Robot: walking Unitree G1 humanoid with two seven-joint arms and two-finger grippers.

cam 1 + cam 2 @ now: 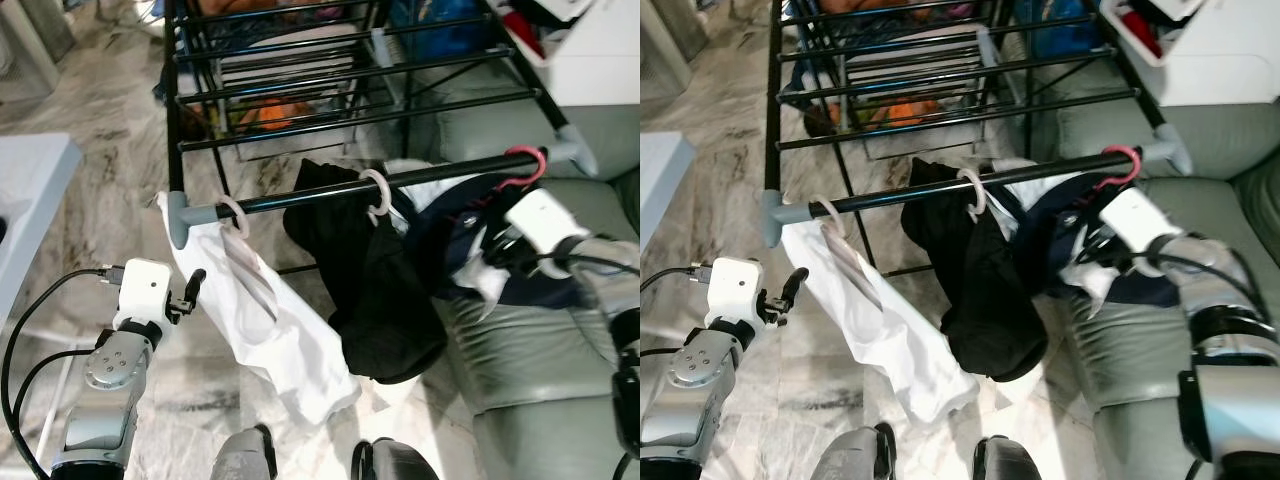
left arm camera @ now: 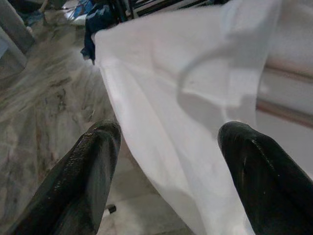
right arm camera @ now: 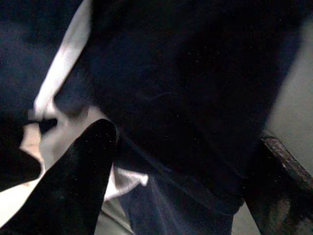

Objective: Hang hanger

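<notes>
A red hanger point(image 1: 527, 163) carrying a navy garment point(image 1: 455, 235) hooks over the right end of the black front rail point(image 1: 300, 200) of a drying rack. My right gripper point(image 1: 493, 247) is just below that hook, pressed into the navy cloth point(image 3: 195, 73); its fingers point(image 3: 78, 181) stand apart, open. A white hanger point(image 1: 378, 195) with a black garment point(image 1: 370, 290) hangs mid-rail. Another white hanger point(image 1: 234, 214) holds a white garment point(image 1: 280, 330) at the rail's left end. My left gripper point(image 1: 192, 290) is open beside the white cloth point(image 2: 195, 98), not touching it.
A grey-green sofa point(image 1: 530, 370) lies under the rack's right end and my right arm. More black rack rails point(image 1: 350, 75) run behind, with clothes on the floor beneath. A white table point(image 1: 25, 190) stands at the left. My feet point(image 1: 245, 455) are on the marble floor.
</notes>
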